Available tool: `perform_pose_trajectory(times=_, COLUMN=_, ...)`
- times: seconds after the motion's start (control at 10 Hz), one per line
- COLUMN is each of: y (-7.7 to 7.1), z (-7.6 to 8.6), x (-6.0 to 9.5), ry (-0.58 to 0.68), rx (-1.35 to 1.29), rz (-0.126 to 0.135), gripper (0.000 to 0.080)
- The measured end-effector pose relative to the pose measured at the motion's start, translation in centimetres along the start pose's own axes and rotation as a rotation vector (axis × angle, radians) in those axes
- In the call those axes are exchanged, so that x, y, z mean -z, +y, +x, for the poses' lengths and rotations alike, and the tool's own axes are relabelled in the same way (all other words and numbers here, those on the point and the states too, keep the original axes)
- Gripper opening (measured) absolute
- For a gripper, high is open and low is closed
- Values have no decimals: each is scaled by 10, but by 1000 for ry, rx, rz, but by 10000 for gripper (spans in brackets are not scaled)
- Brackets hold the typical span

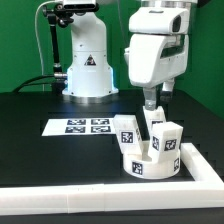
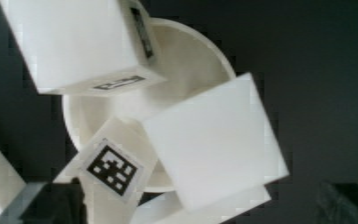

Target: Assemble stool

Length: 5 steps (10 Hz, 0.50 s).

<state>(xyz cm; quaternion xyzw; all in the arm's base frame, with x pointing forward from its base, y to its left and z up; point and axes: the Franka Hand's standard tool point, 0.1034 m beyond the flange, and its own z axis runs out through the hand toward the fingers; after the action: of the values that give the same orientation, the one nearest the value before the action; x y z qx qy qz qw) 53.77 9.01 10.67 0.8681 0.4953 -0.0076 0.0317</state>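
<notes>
In the exterior view I see the round stool seat (image 1: 152, 166) in the lower right of the frame, lying on the black table (image 1: 40, 105) close against the white L-shaped border wall (image 1: 120, 198). Three chunky white legs stand up from the seat: one leg (image 1: 127, 135) on the left side of it, with a square tag facing the camera, a second leg (image 1: 165, 138) on the right side, and a third at the back. The gripper (image 1: 151, 101) hangs directly above this third leg, at the centre right of the frame, and its fingers are apart, not closed on the leg. The marker board (image 1: 87, 126) lies flat at the centre left. In the wrist view the seat (image 2: 190, 62) shows behind two legs, one in the upper left (image 2: 82, 45) and one tilted in the lower centre (image 2: 208, 150).
</notes>
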Motion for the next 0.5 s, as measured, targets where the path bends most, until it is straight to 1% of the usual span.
perform_pose_trajectory(times=0.2, y=1, z=-2, x=-1, ry=-10, rx=115, rz=-12, gripper=649)
perform_pose_trajectory(times=0.3, y=-3, z=-1, x=-4, ry=-10, rx=131, rz=-16, gripper=649)
perform_pose_trajectory(times=0.5, y=-11, z=-4, x=-10, ry=-19, rx=139, rz=-6, gripper=649)
